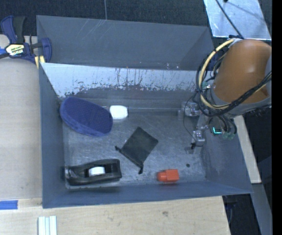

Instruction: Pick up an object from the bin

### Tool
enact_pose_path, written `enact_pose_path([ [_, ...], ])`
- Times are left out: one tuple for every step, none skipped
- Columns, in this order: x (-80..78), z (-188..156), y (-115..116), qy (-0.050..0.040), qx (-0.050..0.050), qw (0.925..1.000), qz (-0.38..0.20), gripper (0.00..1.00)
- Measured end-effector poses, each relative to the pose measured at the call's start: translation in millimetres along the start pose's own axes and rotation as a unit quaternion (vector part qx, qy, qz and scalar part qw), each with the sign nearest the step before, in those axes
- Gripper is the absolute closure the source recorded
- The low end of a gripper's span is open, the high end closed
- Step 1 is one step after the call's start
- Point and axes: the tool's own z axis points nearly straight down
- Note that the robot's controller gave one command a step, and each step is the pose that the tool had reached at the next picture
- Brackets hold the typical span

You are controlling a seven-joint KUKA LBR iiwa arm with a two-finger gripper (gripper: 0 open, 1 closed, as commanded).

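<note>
Arm's orange cover [241, 72] sits topmost; hand [197, 143] below it, grip state unreadable; small orange block [168, 176] lies nearest, down-left in view.

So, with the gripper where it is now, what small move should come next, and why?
Probably a short shift toward the small orange-red block by the lower wall of the grey metal bin. The gripper hangs over bare floor at the right side, nothing beneath it to pick; that block is the nearest thing, the flat black square pouch farther left.
</note>
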Motion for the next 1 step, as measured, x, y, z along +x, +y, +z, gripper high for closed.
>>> enact_pose_path([
  [-44.2, 117.5, 94.1, -0.0018, -0.001, 0.9879, -0.155, 0.00],
])
